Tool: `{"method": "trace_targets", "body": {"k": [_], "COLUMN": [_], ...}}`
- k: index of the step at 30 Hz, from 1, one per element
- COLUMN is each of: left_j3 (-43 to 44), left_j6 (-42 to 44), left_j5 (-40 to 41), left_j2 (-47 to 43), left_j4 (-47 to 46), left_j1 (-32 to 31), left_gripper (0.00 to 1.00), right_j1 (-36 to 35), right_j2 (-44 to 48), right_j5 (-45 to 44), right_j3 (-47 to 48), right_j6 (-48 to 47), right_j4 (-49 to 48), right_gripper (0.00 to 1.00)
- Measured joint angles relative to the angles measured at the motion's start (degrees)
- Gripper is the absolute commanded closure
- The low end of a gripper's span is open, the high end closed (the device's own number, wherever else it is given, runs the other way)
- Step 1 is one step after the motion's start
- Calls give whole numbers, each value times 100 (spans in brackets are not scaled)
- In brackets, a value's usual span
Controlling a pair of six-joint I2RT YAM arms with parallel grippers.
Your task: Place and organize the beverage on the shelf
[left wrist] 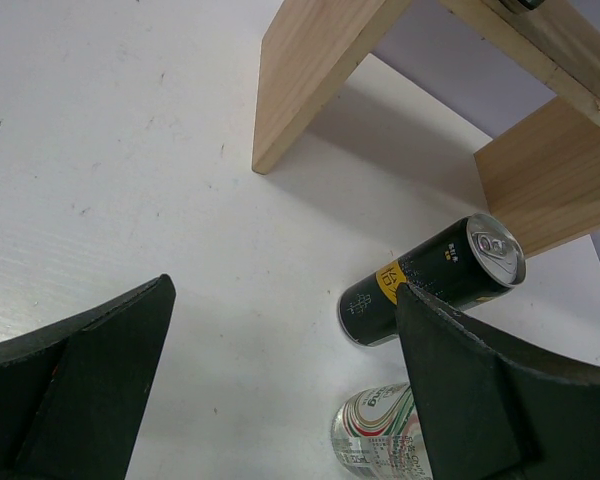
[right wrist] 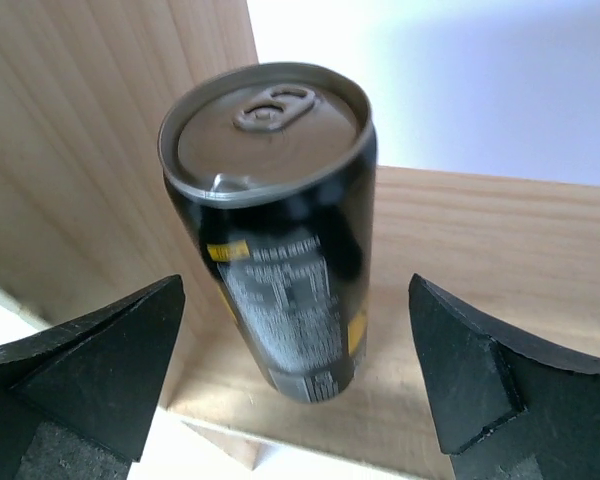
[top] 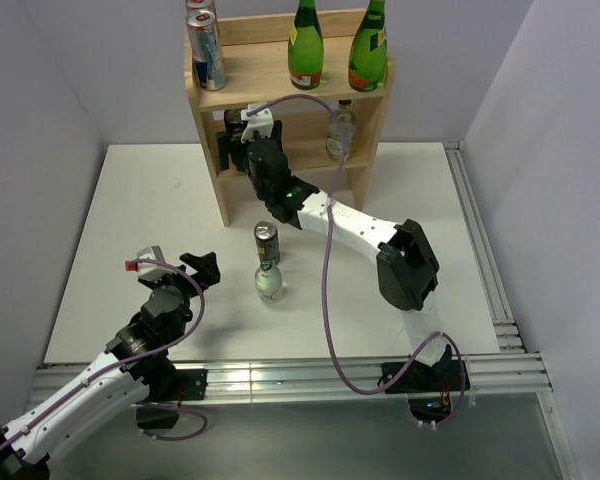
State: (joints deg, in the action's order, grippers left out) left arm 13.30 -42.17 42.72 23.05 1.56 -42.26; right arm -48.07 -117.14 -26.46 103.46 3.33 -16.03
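The pale two-tier wooden shelf (top: 258,72) stood at the middle of the far edge of the white table (top: 130,220). The right gripper (right wrist: 295,290) reached into its lower tier, jaws spread wide on either side of a tall black drink can with a grey pull-tab lid (right wrist: 280,250), with clear gaps on both sides. That can stood upright close to the left side panel and near the front lip.

The likeliest slip from here was a finger clipping the can as the arm backed out, which could tip it off the lip. The purple cable looping above the wrist could also catch the tier's edge.

Near the table's middle, a second black can (top: 266,243) and a pale silvery container with green print (top: 269,285) stood just beside each other, not yet shelved. The left gripper (left wrist: 285,290), jaws wide and holding nothing, hung near the table's near-left corner and faced them. Grabbing one could knock over its neighbour.
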Motion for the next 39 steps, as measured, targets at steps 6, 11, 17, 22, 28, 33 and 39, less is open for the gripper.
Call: {"method": "trace_targets", "body": {"k": [6, 11, 17, 22, 28, 33, 39], "left_j3": [0, 0, 0, 0, 0, 0, 0], "left_j6": [7, 7, 9, 15, 76, 98, 101], "left_j5": [-2, -2, -7, -57, -107, -149, -199], "left_j2": [2, 2, 2, 2, 37, 118, 120], "left_j4": [0, 0, 0, -17, -90, -133, -140], "left_j1": [0, 0, 0, 0, 0, 0, 0], "left_gripper": [1, 1, 1, 1, 1, 1, 1], "right_j1": [-63, -168, -376, -813, -1528, -2184, -2968], "right_j2": [348, 599, 1165, 2083, 3571, 4511, 4538], "right_j5": [-2, -4, -162, -457, -874, -1364, -1473], "right_j3": [-444, -876, -1751, -2776, -4177, -5372, -6566], "right_j6": [24, 66, 127, 105, 393, 1086, 1897], "right_j4": [-140, -299, -420, -577, -730, -688, -579], "right_gripper": [0, 0, 0, 0, 0, 0, 0]}}
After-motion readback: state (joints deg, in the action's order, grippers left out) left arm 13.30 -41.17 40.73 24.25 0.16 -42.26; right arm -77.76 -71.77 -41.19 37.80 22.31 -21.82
